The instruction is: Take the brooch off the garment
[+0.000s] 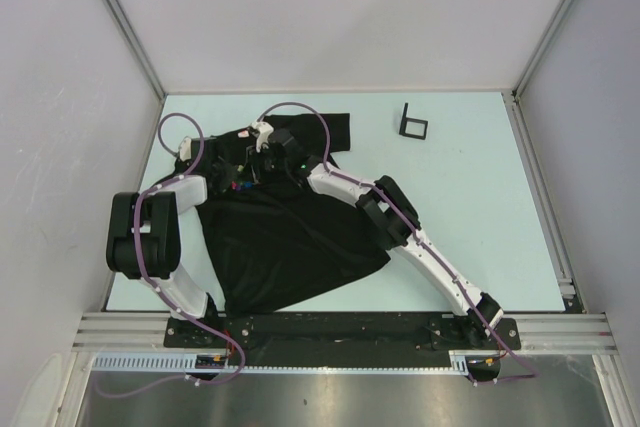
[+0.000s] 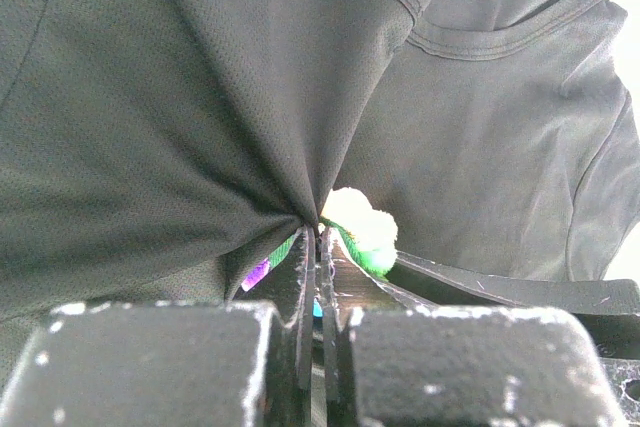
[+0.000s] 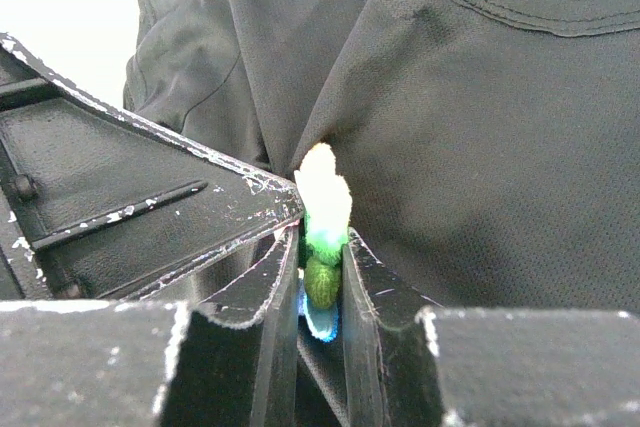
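Tugging now could drag the whole shirt (image 1: 290,237) along if the left gripper (image 2: 318,247), shut tight on a fold of cloth, slips. The right gripper (image 3: 322,247) pinches the brooch (image 3: 324,209) just beside that fold and might lose it.

One garment (image 1: 290,237), one brooch (image 3: 323,237), one frame (image 1: 413,123)
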`<state>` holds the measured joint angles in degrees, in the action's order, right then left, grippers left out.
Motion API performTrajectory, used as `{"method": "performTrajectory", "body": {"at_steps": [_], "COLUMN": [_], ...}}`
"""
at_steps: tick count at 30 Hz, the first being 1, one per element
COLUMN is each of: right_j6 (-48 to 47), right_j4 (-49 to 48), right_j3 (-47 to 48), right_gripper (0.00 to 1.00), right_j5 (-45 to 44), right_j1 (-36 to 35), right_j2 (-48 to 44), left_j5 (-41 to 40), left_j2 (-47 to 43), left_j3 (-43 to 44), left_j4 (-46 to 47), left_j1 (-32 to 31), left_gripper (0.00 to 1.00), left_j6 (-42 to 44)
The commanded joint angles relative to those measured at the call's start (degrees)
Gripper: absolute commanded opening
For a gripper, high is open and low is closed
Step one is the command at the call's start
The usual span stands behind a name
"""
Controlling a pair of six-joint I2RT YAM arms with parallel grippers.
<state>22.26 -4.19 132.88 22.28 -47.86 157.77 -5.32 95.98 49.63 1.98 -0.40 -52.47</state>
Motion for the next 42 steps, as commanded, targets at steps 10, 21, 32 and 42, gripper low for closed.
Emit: {"method": "performTrajectory", "body": {"at_steps": [10, 21, 32, 42], "right_j6": [1.9, 7.0, 7.6, 5.0], "right_j4": [-4.9, -10.1, -10.5, -6.4], "right_j3": [-2.1, -5.7, -6.1, -7.9], "right_gripper": [0.0, 0.0, 0.0, 0.0], "right_j5": [1.4, 4.0, 2.5, -2.7], "right_j1": [0.8, 2.6, 2.6, 1.9], "right_j2": [0.1, -0.5, -0.6, -3.9], "left_j5": [2.7, -1.6, 7.7, 5.5], "left_j2": [-2.1, -11.9, -3.4, -0.9], "left_j3": [1.5, -6.5, -5.1, -4.6], "left_j4": [1.4, 6.5, 11.0, 10.0], "left_j1": [0.0, 4.8, 5.9, 6.1], "left_gripper": [0.01, 0.46, 0.4, 0.47], "left_j6": [2.6, 0.9, -0.3, -1.6]}}
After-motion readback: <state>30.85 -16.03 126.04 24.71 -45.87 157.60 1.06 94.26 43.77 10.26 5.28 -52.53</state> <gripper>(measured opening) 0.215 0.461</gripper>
